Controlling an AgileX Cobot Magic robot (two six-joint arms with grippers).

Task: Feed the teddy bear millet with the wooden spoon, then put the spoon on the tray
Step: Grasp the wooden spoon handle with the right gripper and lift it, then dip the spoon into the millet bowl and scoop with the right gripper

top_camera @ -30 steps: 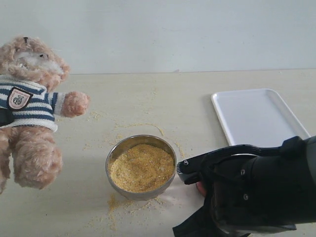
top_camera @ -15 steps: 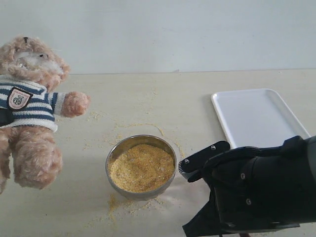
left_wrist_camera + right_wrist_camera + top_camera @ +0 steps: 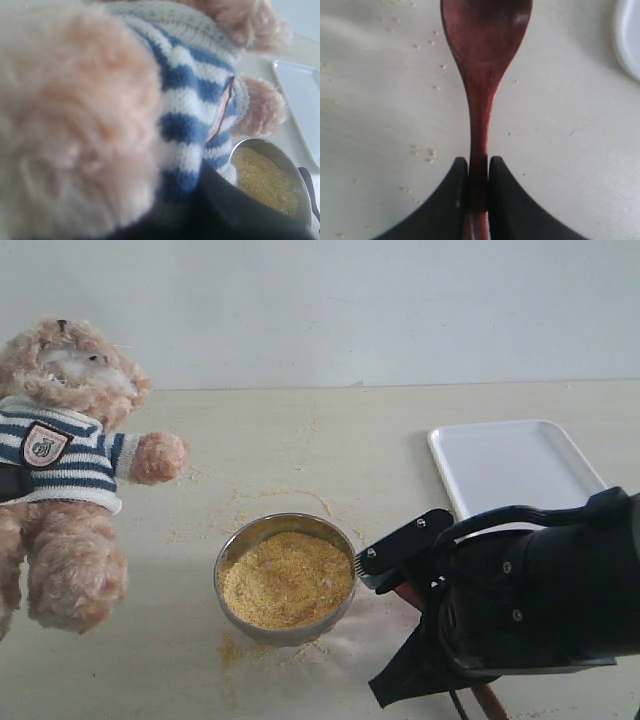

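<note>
The teddy bear (image 3: 70,470) hangs upright at the left, above the table, with my left gripper (image 3: 8,480) shut on its striped shirt; in the left wrist view a dark finger (image 3: 225,200) presses into the shirt of the teddy bear (image 3: 190,100). Millet (image 3: 288,580) fills the steel bowl (image 3: 222,570) in the middle. Right of the bowl, my right gripper (image 3: 479,170) is shut on the slim handle of the wooden spoon (image 3: 482,45), whose oval bowl is empty and hovers over the tabletop. The exterior view shows only reddish bits of the wooden spoon (image 3: 410,597). The white tray (image 3: 520,475) lies empty at the back right.
Loose millet grains (image 3: 250,495) are scattered over the table round the bowl. The bulky right arm (image 3: 540,610) covers the front right corner. A corner of the tray (image 3: 630,40) shows near the spoon's bowl.
The right gripper has tilted and lifted a little beside the bowl, so the spoon's handle end now shows below the arm. The teddy bear has shifted slightly right.
</note>
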